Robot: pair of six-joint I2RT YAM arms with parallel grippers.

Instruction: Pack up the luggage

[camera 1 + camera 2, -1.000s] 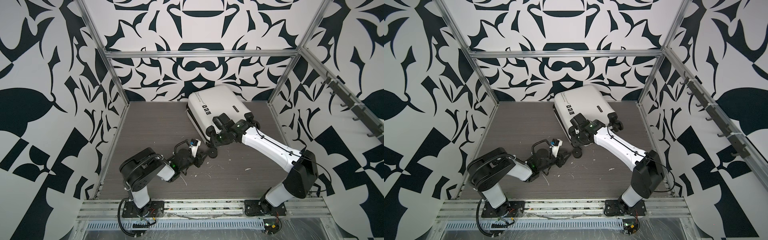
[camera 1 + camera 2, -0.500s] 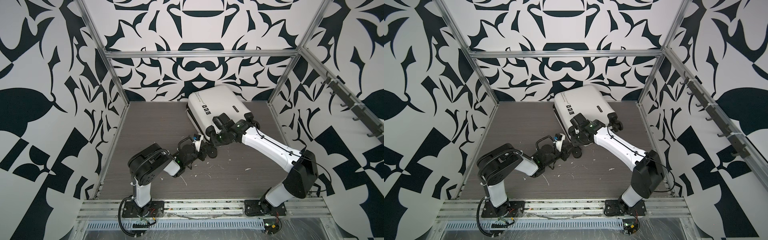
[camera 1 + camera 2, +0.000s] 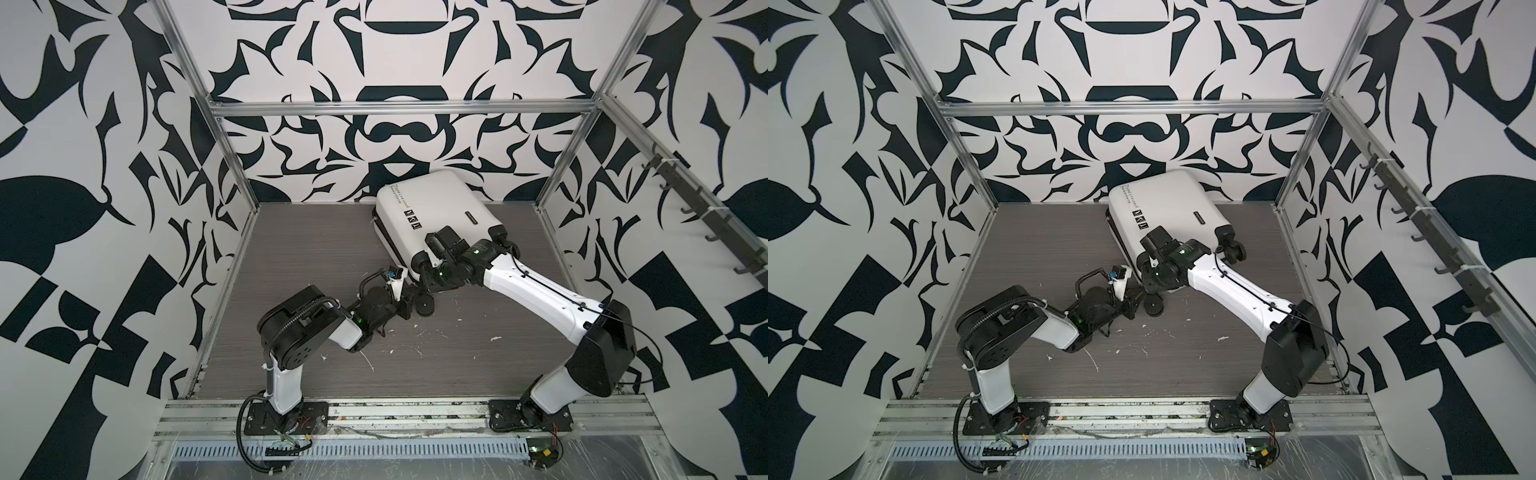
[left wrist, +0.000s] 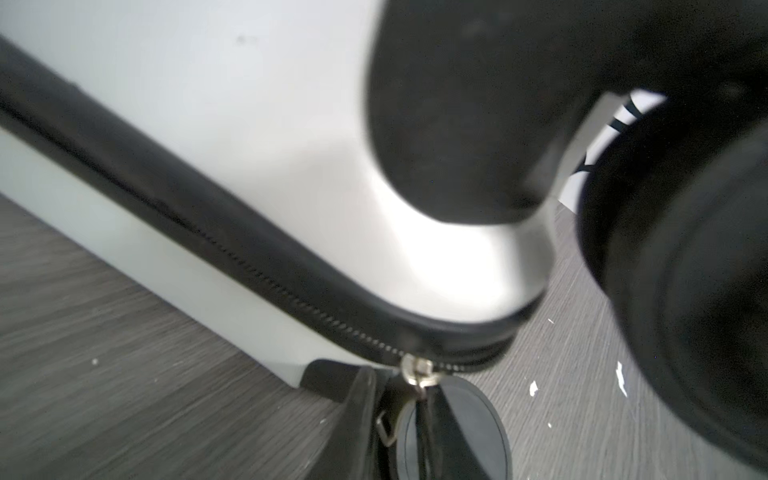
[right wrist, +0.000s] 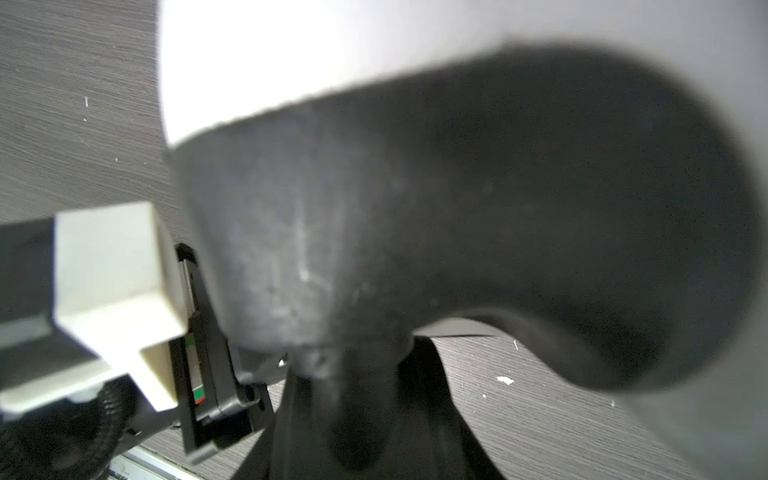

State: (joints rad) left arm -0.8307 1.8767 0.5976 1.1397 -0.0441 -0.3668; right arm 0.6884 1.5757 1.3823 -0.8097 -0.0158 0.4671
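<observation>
At the near-left corner of the luggage (image 3: 440, 212), the left tool (image 4: 401, 399) lies low over the surface (image 3: 311, 257). Its jaws are narrow, with the zipper pull (image 4: 420, 386) hanging between them just under the metal slider (image 4: 417, 369). Whether they actually pinch the pull I cannot tell. The zipper track (image 4: 249, 270) runs from the slider along the seam towards the far left, teeth meshed.

Just to the right, the right tool (image 3: 424, 294) comes down on the same corner. Its jaws are partly apart and set around the black caster (image 5: 353, 395), apparently clamped on it to brace the case.

The luggage lies flat and closed at the far middle of the surface, angled, with its far end against the back wall. Nothing to pack is in view, so I cannot tell whether the zip is about to be opened or finished.

- **Slipping pull:** it is thin and loose, so a shallow or skewed pinch could let it slide out once the pull begins.
- **Jamming slider:** it sits right at the rounded corner, and a straight tug across the curve could jam it.
- **Sliding case:** the caster swivels, so the brace may give and the case skid or turn.
- **Collision:** the two tools are nearly touching and could knock together.
</observation>
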